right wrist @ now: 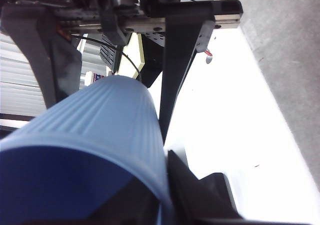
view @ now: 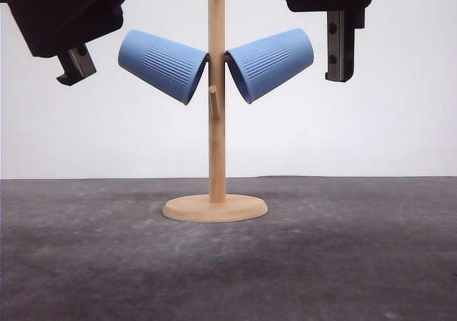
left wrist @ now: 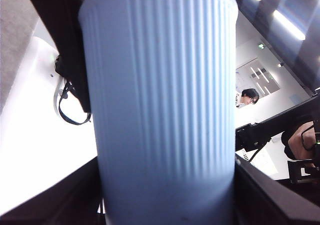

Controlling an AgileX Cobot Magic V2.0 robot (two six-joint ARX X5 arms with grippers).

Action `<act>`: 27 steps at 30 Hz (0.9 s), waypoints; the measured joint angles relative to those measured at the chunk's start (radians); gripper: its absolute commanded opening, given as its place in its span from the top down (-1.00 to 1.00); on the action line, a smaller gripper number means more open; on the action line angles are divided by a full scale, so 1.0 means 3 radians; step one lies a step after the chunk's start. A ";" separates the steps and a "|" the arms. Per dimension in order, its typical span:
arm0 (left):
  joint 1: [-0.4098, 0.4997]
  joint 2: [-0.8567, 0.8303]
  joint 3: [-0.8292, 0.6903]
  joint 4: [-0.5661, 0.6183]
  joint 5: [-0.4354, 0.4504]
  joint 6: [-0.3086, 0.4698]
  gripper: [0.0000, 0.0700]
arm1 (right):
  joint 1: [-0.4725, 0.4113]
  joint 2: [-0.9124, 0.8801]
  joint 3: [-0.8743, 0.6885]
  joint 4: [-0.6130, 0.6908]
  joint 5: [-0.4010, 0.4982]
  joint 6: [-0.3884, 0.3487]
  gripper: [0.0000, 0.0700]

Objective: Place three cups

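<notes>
**Two cups hang on the wooden stand**

In the front view, the left cup [view: 163, 65] and right cup [view: 270, 63] hang tilted on pegs either side of the stand's post [view: 216, 121], mouths inward. The left gripper [view: 75, 64] sits just beside the left cup's base, the right gripper [view: 340, 46] beside the right cup's. Whether either grips its cup cannot be told. The round base [view: 215, 208] rests on the grey table [view: 228, 264].
</notes>
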 measured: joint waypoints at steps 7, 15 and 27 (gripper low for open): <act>0.0000 0.0001 0.0000 0.0014 0.0037 0.0000 -0.11 | -0.0084 0.0000 0.0000 0.0000 0.0014 -0.0004 0.39; 0.0000 0.0001 0.0000 0.0013 -0.0017 -0.0003 -0.11 | -0.0466 -0.0050 0.0000 -0.0127 -0.0130 -0.0124 0.37; 0.0037 -0.0002 0.0000 0.0012 -0.0460 -0.0078 -0.11 | -0.1360 -0.0318 -0.0001 -0.0330 -0.0118 -0.0387 0.37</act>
